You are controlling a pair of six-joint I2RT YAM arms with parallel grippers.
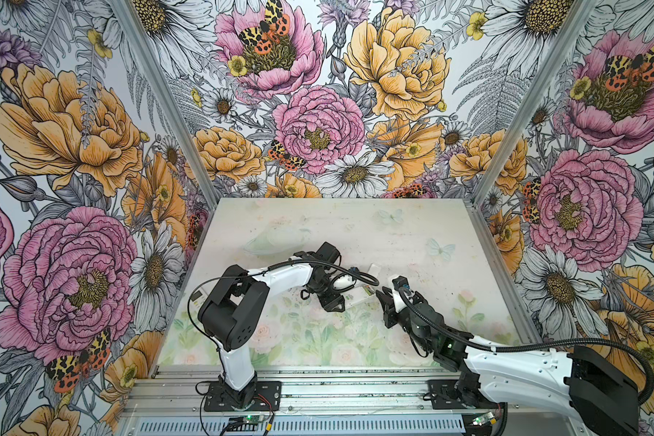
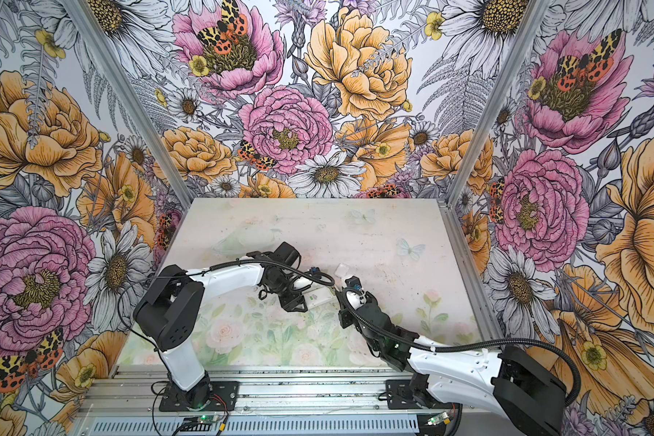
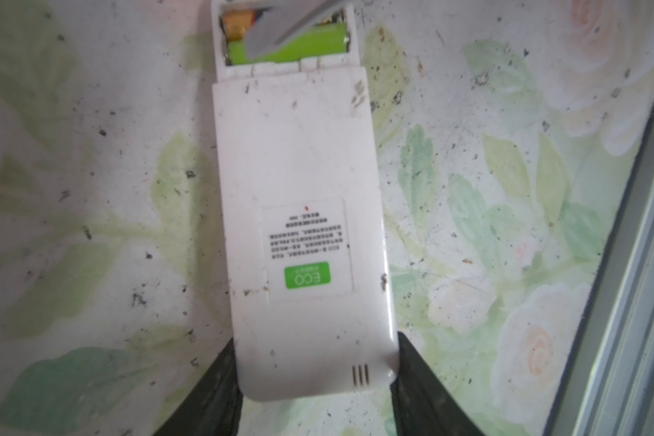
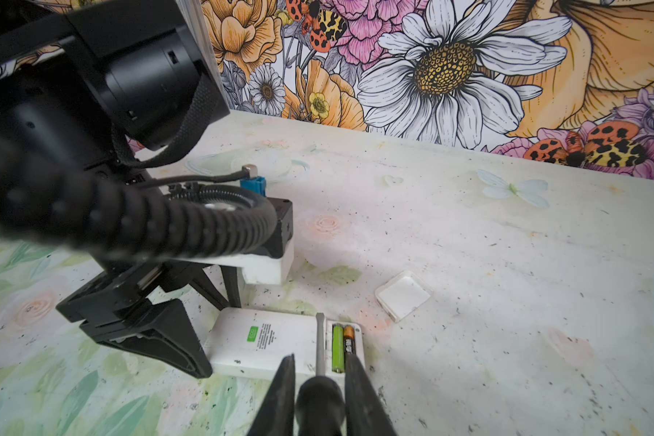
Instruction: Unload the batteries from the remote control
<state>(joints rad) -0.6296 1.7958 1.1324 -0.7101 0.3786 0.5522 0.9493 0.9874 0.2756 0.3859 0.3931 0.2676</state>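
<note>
Two batteries lie side by side in the open compartment at one end of the white remote control (image 3: 299, 226) (back up, ECO sticker showing): a lime green battery (image 4: 337, 349) and a black gold-ended battery (image 4: 349, 341). The left gripper (image 3: 316, 372) clamps the remote's other end on the table (image 4: 469, 245). The right gripper (image 4: 320, 362) is closed on a screwdriver (image 4: 320, 351), whose shaft lies over the compartment. The battery cover (image 4: 403, 294) lies apart, nearby.

batteries (image 4: 337, 349): in remote (image 4: 265, 339) | remote: on table (image 4: 469, 245) | cover (image 4: 403, 295): on table, just behind remote
</note>
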